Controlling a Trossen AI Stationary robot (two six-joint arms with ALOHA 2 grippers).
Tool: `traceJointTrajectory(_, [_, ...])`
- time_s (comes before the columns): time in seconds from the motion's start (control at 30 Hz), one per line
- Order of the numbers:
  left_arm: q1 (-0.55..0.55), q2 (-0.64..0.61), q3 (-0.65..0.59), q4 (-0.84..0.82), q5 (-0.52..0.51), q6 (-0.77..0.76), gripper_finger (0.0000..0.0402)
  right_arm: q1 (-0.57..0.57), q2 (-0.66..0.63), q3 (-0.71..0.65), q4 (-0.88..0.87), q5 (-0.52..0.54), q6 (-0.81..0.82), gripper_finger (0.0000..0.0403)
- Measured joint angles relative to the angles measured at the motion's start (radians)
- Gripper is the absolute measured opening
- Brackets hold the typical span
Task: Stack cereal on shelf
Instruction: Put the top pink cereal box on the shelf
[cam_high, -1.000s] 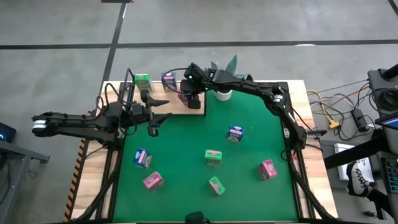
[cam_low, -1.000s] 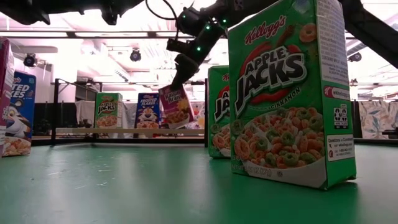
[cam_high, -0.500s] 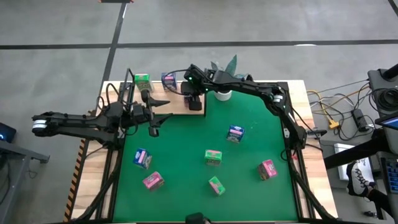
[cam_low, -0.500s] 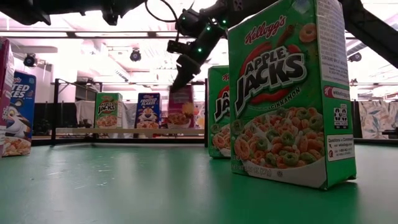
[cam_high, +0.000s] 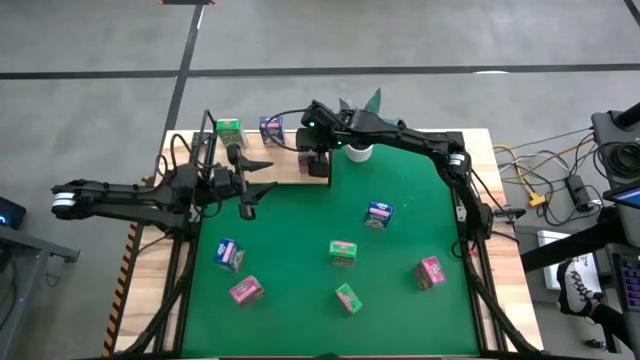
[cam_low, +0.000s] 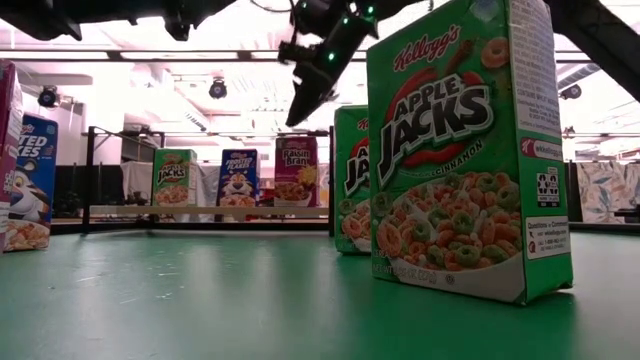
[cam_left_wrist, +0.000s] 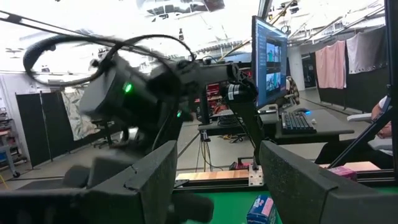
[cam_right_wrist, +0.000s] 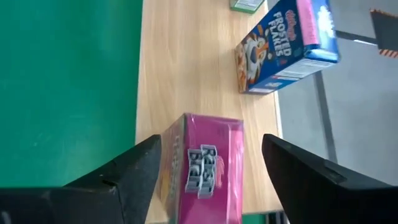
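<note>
The shelf (cam_high: 280, 168) is a light-wood board at the table's far left. On it stand a green carton (cam_low: 174, 177), a blue carton (cam_low: 238, 178) and a pink carton (cam_low: 296, 171), each upright on its base. My right gripper (cam_low: 300, 112) is open and hangs above the pink carton (cam_right_wrist: 205, 168), clear of it, with one finger to either side. My left gripper (cam_high: 258, 188) is open and empty, just in front of the shelf's near edge.
Several more cartons stand scattered on the green felt: blue (cam_high: 378, 214), green (cam_high: 342, 252), pink (cam_high: 430, 271), green (cam_high: 347, 297), pink (cam_high: 245, 290), blue (cam_high: 229, 254). A white plant pot (cam_high: 358, 151) stands right of the shelf. Black posts (cam_low: 331, 180) rise at the shelf's edges.
My right gripper has lowered the tilted pink carton onto the shelf beside the blue carton, turned it upright, let go and risen clear. The pink carton now stands on its own on the board.
</note>
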Motion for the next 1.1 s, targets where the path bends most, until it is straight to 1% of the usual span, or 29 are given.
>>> traceJointTrajectory(0.07, [0.0,0.0,0.0,0.0,0.0,0.0,0.0213,0.006,-0.017,0.0,-0.013,0.0,0.007,0.0248])
traceJointTrajectory(0.13, [0.0,0.0,0.0,0.0,0.0,0.0,0.0213,0.014,-0.024,0.0,-0.037,-0.001,0.009,0.0224])
traceJointTrajectory(0.3, [0.0,0.002,0.0,-0.001,0.0,0.0,0.0213,0.034,-0.023,-0.008,-0.114,-0.015,0.006,0.0141])
traceJointTrajectory(0.47, [0.0,0.002,0.0,-0.002,0.0,0.009,0.0213,0.04,-0.022,-0.065,-0.108,-0.006,0.005,0.0059])
traceJointTrajectory(0.6, [0.0,0.002,0.0,-0.003,0.0,0.011,0.0213,0.037,-0.022,-0.104,-0.057,0.001,-0.005,0.0016])
traceJointTrajectory(0.7, [0.0,0.002,0.0,-0.003,0.0,0.011,0.0213,0.039,-0.022,-0.13,-0.003,0.045,-0.013,0.0011])
traceJointTrajectory(0.8, [0.0,0.003,0.0,-0.003,0.0,0.011,0.0213,0.039,-0.022,-0.145,0.022,0.067,-0.021,0.0011])
traceJointTrajectory(1.1, [0.0,0.004,0.0,-0.005,0.0,0.011,0.0213,0.038,-0.022,-0.176,0.087,0.072,-0.038,0.0013])
